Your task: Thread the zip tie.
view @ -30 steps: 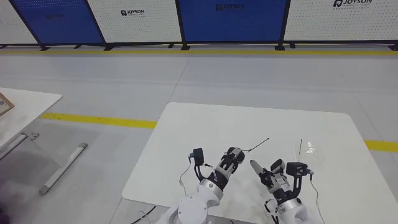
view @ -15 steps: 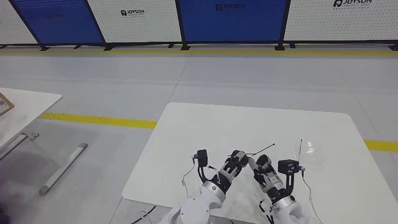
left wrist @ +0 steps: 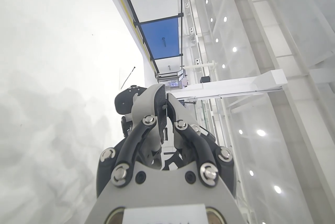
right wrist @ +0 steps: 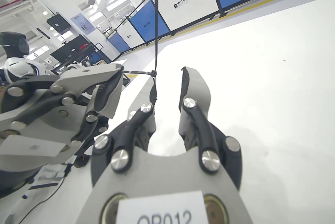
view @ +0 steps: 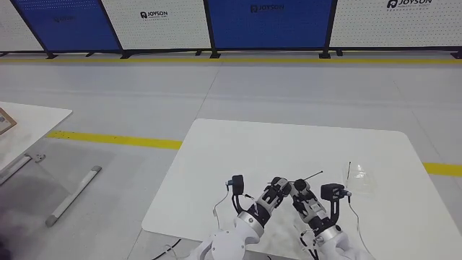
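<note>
From above, you see your left hand (view: 280,186) and right hand (view: 298,185) nearly meeting over the tabletop (view: 238,152), the zip tie (view: 310,175) jutting beyond them. Left wrist: fingers (left wrist: 150,99) pinched on the tie's end. Right wrist: right hand spread, tie strap rising past one fingertip (right wrist: 152,92).

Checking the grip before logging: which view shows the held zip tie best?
Right wrist view: the zip tie stands out close and dark, pinched in the left gripper beside the open right gripper. Top view: a thin line. Left wrist view: a sliver between fingers.
</note>
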